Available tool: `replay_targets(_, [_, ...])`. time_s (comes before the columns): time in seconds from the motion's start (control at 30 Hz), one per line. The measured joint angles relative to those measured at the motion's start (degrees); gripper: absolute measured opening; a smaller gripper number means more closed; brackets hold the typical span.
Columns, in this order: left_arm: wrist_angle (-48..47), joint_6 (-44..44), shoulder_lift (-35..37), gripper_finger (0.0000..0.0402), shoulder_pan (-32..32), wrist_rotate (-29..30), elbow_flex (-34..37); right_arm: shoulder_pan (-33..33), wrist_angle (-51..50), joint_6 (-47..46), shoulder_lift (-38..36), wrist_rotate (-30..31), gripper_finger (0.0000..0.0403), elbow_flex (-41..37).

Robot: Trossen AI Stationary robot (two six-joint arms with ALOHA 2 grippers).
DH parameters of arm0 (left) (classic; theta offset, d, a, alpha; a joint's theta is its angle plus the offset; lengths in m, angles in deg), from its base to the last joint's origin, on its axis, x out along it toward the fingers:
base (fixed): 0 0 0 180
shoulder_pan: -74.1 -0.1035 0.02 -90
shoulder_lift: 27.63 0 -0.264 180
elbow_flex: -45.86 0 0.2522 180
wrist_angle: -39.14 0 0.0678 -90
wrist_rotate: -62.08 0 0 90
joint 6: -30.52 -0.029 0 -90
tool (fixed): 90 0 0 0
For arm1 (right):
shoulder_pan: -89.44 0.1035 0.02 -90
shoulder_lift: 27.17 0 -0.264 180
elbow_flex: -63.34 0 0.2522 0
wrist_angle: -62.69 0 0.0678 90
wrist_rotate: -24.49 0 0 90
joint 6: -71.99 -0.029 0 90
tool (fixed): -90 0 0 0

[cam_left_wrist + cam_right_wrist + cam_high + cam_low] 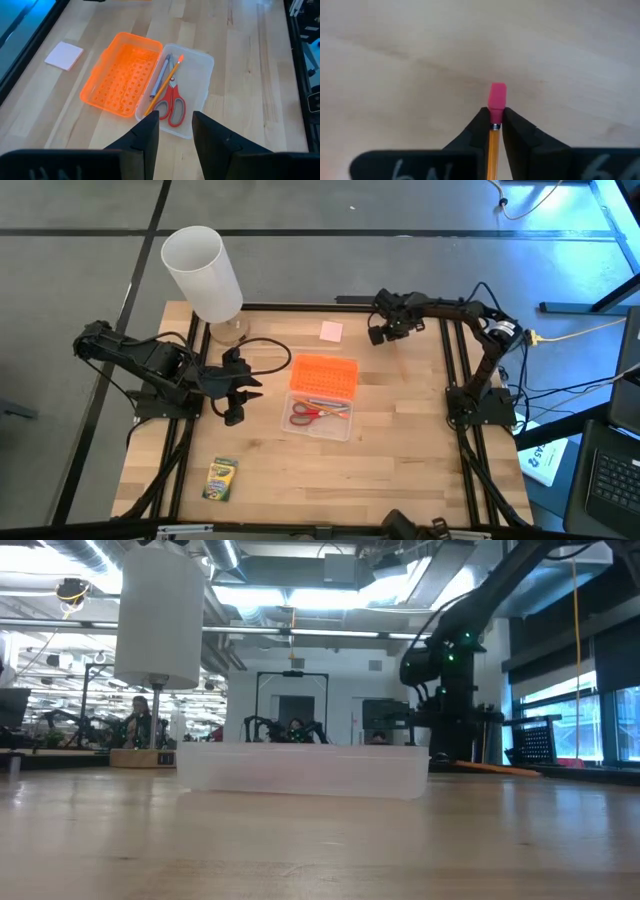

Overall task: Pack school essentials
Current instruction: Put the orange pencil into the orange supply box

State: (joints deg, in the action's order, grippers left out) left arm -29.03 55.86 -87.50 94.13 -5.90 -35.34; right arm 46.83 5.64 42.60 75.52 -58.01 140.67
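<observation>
We see the right gripper [495, 125] near the table's [400, 450] far edge, pinching a yellow pencil [493, 150] (pink eraser tip showing). The left gripper [175, 120], fingers slightly parted and empty, hovers beside the clear box [320, 413] holding red-handled scissors [172, 102]. A crayon box [221, 478], its label unreadable, lies near the front left corner.

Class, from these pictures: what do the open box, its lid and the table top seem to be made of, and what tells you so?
Clear box: likely thin plastic, glossy, since the wood shows through its wall. Orange lid: translucent plastic, moulded with a grid of ridges. Table: wood, apparently butcher-block, with pale jointed strips, visible grain and a smooth, faintly shiny finish.
</observation>
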Motion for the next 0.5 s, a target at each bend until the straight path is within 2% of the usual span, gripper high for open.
replay_targets(0.2, [0.00, 0.00, 0.00, 0.0110, -0.02, 0.02, 0.00, 4.29, -3.45, 1.28, -0.04, 0.95, 0.0044, 4.90])
replay_targets(0.33, [0.00, 0.00, 0.00, 0.0110, -0.02, 0.02, 0.00, 7.74, -7.87, 1.54, -0.10, 4.54, 0.0044, 9.68])
replay_targets(0.5, [0.00, -0.02, 0.00, 0.0110, -0.02, 0.02, 0.00, 13.76, -11.62, 5.91, -0.15, 5.53, 0.0044, 16.30])
